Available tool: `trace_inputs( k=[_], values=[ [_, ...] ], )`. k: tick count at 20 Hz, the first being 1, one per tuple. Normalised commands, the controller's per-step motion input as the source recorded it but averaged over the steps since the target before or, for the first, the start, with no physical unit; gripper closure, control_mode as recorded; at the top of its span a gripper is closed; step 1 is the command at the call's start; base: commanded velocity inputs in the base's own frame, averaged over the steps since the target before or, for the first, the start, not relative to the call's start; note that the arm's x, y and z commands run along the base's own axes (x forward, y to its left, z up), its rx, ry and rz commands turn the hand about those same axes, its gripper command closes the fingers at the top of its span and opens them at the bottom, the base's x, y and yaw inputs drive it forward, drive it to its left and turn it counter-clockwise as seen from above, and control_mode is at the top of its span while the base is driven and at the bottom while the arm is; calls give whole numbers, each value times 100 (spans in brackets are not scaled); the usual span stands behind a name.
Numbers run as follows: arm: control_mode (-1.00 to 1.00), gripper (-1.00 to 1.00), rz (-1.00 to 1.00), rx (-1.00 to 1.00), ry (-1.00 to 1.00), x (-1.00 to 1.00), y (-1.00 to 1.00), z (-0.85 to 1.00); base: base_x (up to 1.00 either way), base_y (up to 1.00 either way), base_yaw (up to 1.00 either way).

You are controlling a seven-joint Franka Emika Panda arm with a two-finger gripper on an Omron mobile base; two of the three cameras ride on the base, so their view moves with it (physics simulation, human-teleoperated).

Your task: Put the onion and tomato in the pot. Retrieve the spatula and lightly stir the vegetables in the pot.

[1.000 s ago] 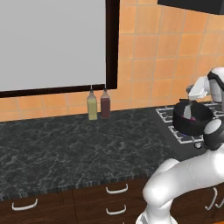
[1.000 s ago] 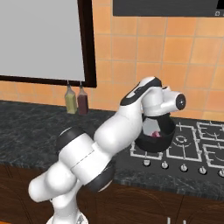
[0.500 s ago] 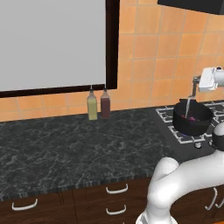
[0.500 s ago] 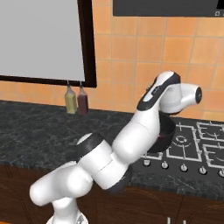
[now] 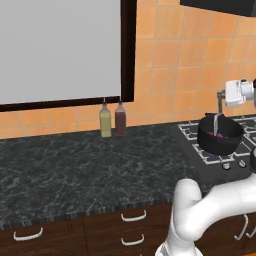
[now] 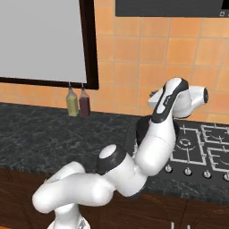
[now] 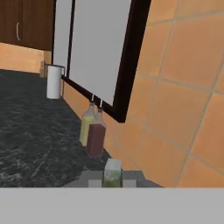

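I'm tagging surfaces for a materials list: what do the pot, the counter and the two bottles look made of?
Pot: matte black, probably coated metal; no shine.
Counter: dark polished stone, judging by its pale veining.
Bottles: likely clear glass or plastic, since one shows yellow-green contents, the other dark red.

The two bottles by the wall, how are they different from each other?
The left bottle holds pale yellow-green liquid; the right bottle holds dark red-brown. In the hand view the yellow one stands farther off, partly behind the dark one. Both are small, upright, thin-necked, side by side on the black counter against the orange tiles.
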Motion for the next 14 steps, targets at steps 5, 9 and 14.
trace_inputs(
  k=[5,9,14],
  values=[
    [-100,100,8,0,1,16,0,-38,0,0,0],
    [-100,100,19,0,1,-4,-43,-18,0,0,0],
    [-100,100,20,0,7,0,-46,-42,0,0,0]
  ],
)
